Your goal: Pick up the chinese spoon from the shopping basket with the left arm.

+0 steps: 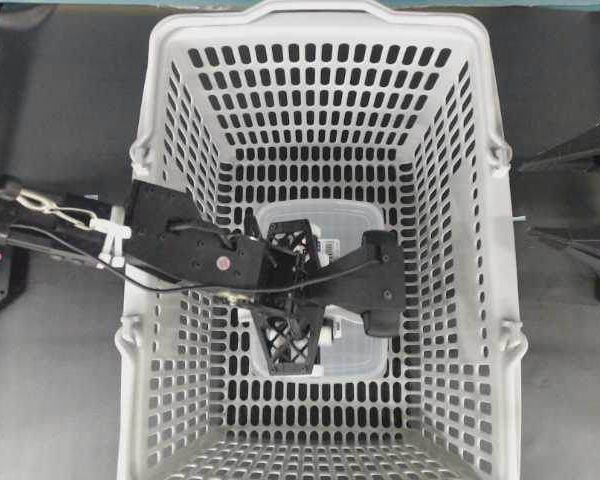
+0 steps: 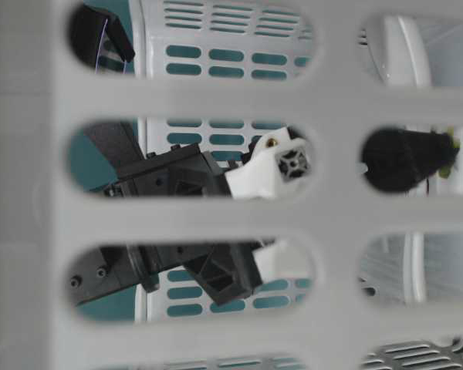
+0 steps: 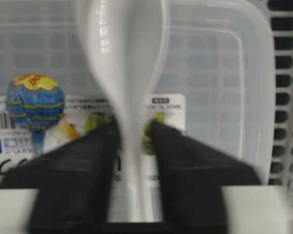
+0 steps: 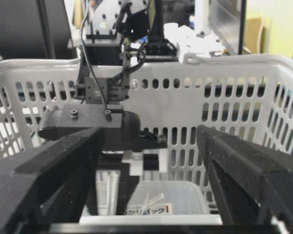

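The white chinese spoon (image 3: 122,58) lies on a clear lidded container inside the shopping basket (image 1: 180,60). Its bowl points away from the left wrist camera. My left gripper (image 3: 134,127) is open around the spoon's narrow handle, one black finger on each side. From overhead the left arm (image 1: 180,240) reaches down into the middle of the basket, and its gripper (image 1: 292,297) hides the spoon. My right gripper (image 4: 151,168) hangs near the basket's rim, open wide with nothing between its fingers.
The clear container (image 1: 365,222) with a printed label (image 3: 49,122) covers much of the basket floor. Slotted basket walls (image 4: 224,112) rise steeply on all sides of the left arm. Black stand parts (image 1: 580,150) sit outside the basket on the right.
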Controlling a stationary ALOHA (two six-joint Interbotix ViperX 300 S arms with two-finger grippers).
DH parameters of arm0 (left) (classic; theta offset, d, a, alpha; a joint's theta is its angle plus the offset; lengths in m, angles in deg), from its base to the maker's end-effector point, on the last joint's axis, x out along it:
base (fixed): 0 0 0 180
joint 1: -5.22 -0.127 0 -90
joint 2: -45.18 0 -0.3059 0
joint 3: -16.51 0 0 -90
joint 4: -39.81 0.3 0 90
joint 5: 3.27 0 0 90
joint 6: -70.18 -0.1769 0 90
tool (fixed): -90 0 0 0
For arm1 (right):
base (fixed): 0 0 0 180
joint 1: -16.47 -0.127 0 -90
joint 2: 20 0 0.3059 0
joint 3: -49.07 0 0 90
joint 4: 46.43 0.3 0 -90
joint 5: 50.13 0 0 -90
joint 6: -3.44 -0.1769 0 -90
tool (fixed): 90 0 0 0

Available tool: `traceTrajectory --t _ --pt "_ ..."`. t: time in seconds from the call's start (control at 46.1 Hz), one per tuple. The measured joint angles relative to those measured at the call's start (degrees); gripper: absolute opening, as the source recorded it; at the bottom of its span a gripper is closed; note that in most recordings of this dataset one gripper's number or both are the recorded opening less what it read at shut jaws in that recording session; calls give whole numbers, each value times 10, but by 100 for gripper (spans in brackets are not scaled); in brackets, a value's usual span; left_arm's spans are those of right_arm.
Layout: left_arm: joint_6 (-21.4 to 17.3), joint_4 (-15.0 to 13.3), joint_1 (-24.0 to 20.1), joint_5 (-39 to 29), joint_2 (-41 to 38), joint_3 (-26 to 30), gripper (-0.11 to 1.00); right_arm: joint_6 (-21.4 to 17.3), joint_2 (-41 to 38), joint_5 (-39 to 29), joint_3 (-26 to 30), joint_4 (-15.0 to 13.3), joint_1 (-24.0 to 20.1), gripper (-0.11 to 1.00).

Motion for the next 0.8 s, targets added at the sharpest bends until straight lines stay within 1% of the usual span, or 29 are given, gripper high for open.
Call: traceTrajectory --t 0.022,0.043,0.217,0.282,0.434,0.651,0.716,0.802 --pt "-1 0 0 0 0 0 14 0 0 0 0 0 0 73" --pt "-2 1 -1 0 0 0 12 0 -1 0 0 0 0 73" --pt "-3 0 0 -12 13 8 13 0 -1 0 0 0 0 73" --pt "-3 0 1 -26 25 23 13 0 0 0 0 0 0 73" --pt "-4 0 1 -86 62 83 13 -7 -1 0 0 1 0 73" --pt "-7 1 1 -220 81 202 13 -17 0 0 -1 1 0 73" --pt "-7 1 2 -250 81 227 13 -17 0 0 -1 1 0 73" --pt "-7 1 2 -266 81 242 13 -17 0 0 -1 1 0 73"
